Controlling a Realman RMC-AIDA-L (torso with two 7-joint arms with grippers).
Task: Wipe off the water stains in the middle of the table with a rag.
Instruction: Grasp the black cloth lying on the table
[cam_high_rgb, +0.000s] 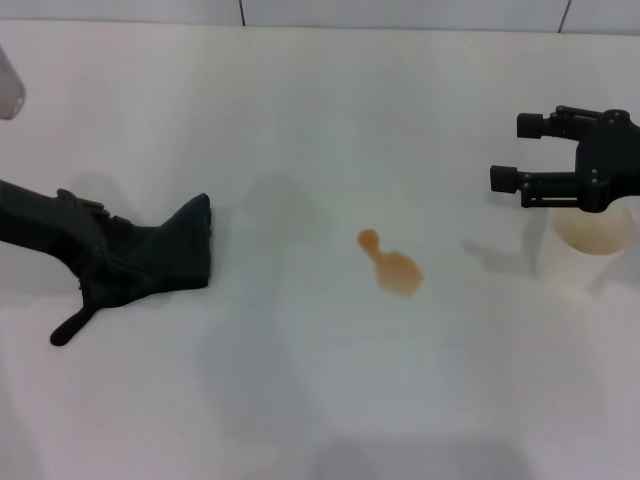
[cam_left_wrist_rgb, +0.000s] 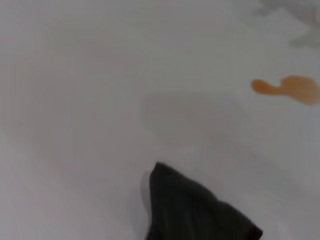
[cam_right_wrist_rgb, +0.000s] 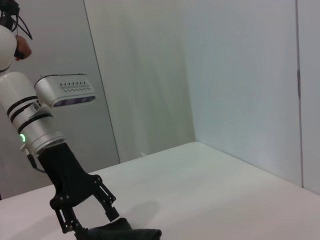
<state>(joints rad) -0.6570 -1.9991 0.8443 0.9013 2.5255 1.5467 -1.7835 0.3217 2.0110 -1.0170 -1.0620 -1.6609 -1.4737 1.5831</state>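
Left gripper (cam_high_rgb: 100, 275), fingers clamped on the rag (cam_high_rgb: 175, 255) at the frame's left, sits nearer the water stains (cam_high_rgb: 392, 265) lying center-right on the table (cam_high_rgb: 300, 400), while the right gripper (cam_high_rgb: 515, 150) hovers with fingers apart at the right edge.

One rag (cam_high_rgb: 165, 255) lies on one worktop (cam_high_rgb: 300, 400), one orange-brown water stain (cam_high_rgb: 392, 265) of a small dot joined to a larger oval, one paper cup (cam_high_rgb: 597, 232), and two hands: left hand (cam_high_rgb: 95, 285), right hand (cam_high_rgb: 510, 150)
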